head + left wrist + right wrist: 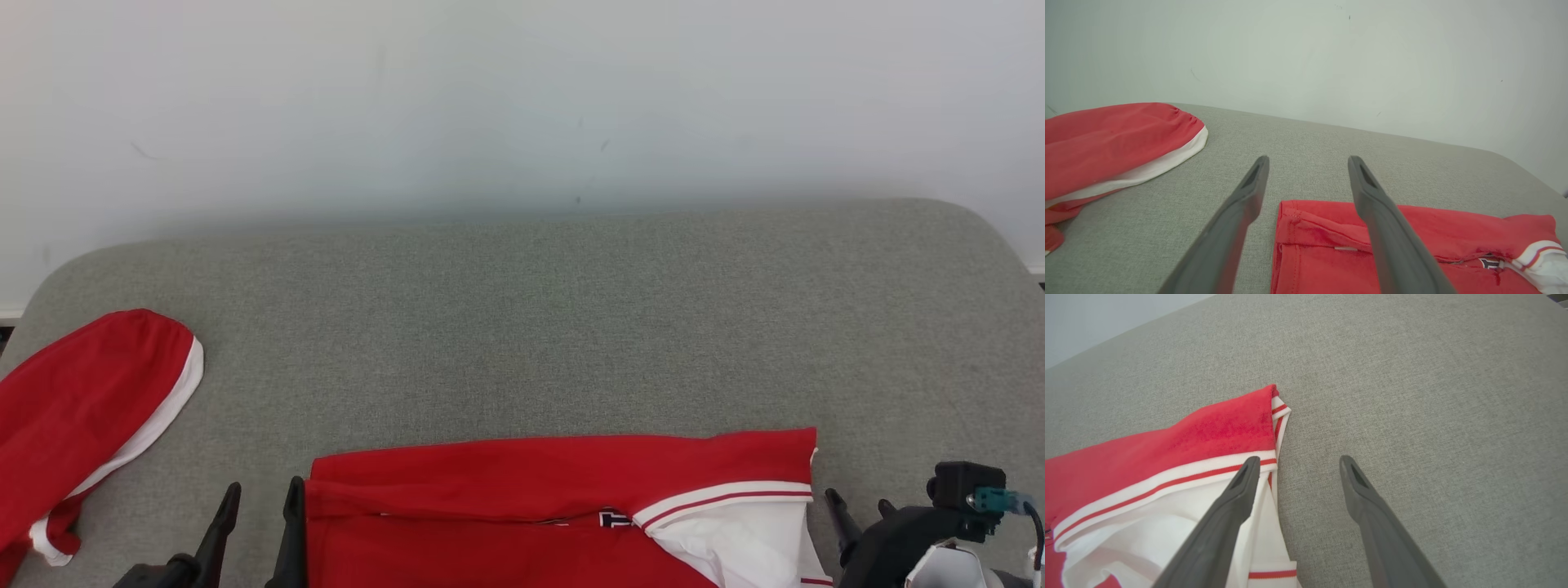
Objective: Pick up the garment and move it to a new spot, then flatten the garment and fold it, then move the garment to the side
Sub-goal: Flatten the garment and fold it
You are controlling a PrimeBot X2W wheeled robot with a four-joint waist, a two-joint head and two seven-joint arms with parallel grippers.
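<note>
Head view: garment [522,490], plus separate red cloth [82,400].

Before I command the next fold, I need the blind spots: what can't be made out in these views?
- Folded garment: near part cut off by head view's bottom edge.
- Second red garment: cut off by left edge, head and left wrist views.
- Dark logo: too small, partly under a fold, head view.
- Right gripper: right wrist view, finger overlaps the garment; contact unclear.
</note>
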